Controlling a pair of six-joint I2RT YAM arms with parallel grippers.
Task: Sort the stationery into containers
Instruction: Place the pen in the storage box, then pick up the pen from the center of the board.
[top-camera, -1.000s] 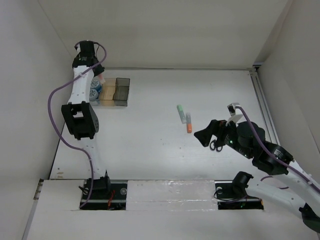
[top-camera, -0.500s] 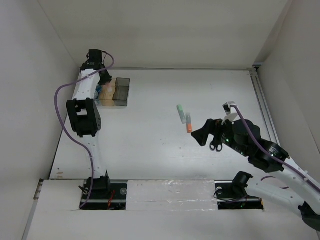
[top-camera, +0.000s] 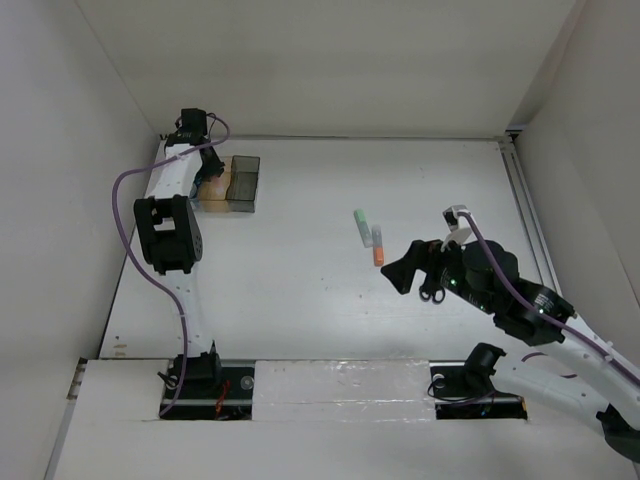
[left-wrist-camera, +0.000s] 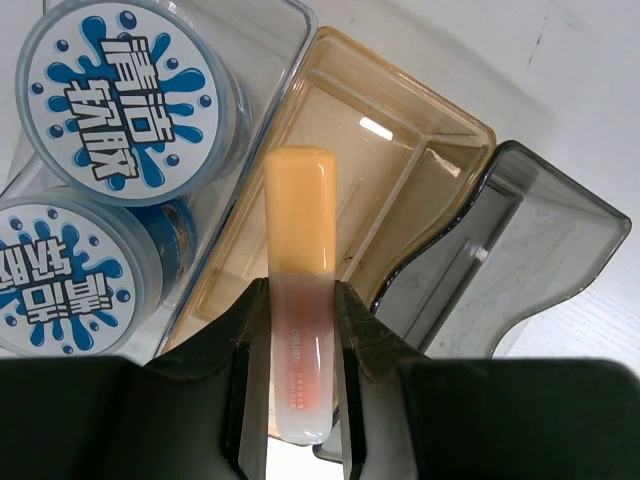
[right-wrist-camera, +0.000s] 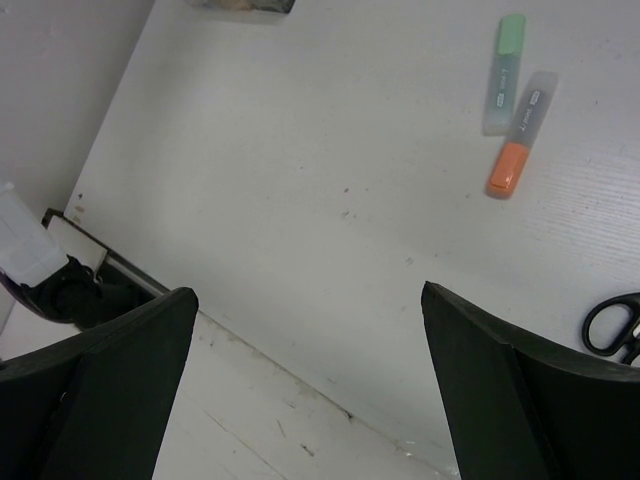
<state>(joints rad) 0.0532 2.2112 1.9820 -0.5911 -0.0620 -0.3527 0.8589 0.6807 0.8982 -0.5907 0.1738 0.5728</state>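
**Left arm.** The left gripper (left-wrist-camera: 298, 335) is clamped on the yellow-orange marker (left-wrist-camera: 298, 230), one finger on each side of the paler lower half. The yellow cap end sticks out clear of the fingertips. In the wrist view the marker lies over the amber bin (left-wrist-camera: 440, 140), at an angle to the wall that bin shares with the clear bin (left-wrist-camera: 285, 25). It is held above the bin and is not resting in it.

**Containers.** Three thin-walled, see-through plastic bins are joined in a row, with rounded corners: clear, amber, then dark grey (left-wrist-camera: 545, 235). The clear bin holds two round rolls, one (left-wrist-camera: 125, 95) beside the other (left-wrist-camera: 65, 275), each with a white face and blue splash print. No stationery shows in the amber or the grey bin.

**Right arm.** The right gripper (right-wrist-camera: 310, 350) hangs over the white table (right-wrist-camera: 250, 170), jaws wide apart with nothing between them.

**Loose items.**
- A green-capped marker (right-wrist-camera: 505, 70) and an orange-capped marker (right-wrist-camera: 520, 135) lie side by side on the table ahead of the right gripper, almost touching. Both have cloudy translucent barrels.
- The black-handled scissors (right-wrist-camera: 615, 325) lie close to the right-hand finger, partly cut off by the edge of the view.

Nothing lies between the right gripper and these items.
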